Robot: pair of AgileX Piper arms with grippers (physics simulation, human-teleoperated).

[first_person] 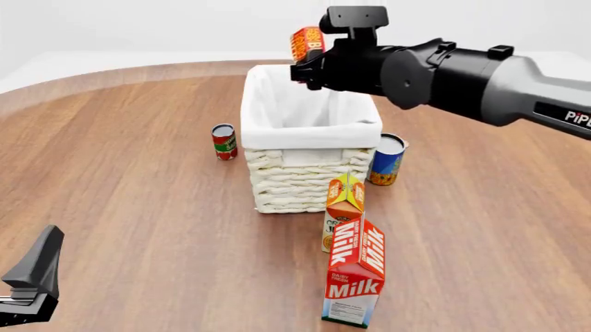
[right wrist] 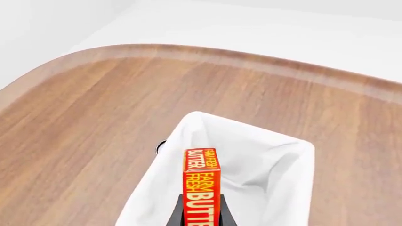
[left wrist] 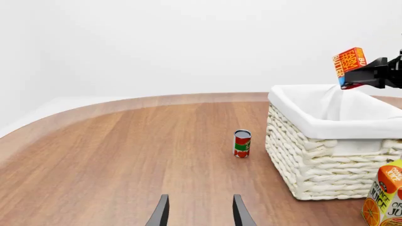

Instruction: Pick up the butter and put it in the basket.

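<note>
The butter (first_person: 308, 43), a small red-orange box with white lettering, hangs in the air above the far end of the basket (first_person: 309, 169). My right gripper (first_person: 309, 68) is shut on the box, seen in the right wrist view as butter (right wrist: 202, 188) standing over the white cloth lining of the basket (right wrist: 289, 188). The left wrist view shows the butter (left wrist: 349, 63) high over the basket (left wrist: 314, 160). My left gripper (left wrist: 199, 214) is open and empty, low at the near left of the table (first_person: 32, 277).
A red-and-green can (first_person: 223, 141) stands left of the basket, a blue-and-yellow can (first_person: 387, 159) to its right. An orange juice carton (first_person: 344, 207) and a tall Milk carton (first_person: 356, 273) stand in front of the basket.
</note>
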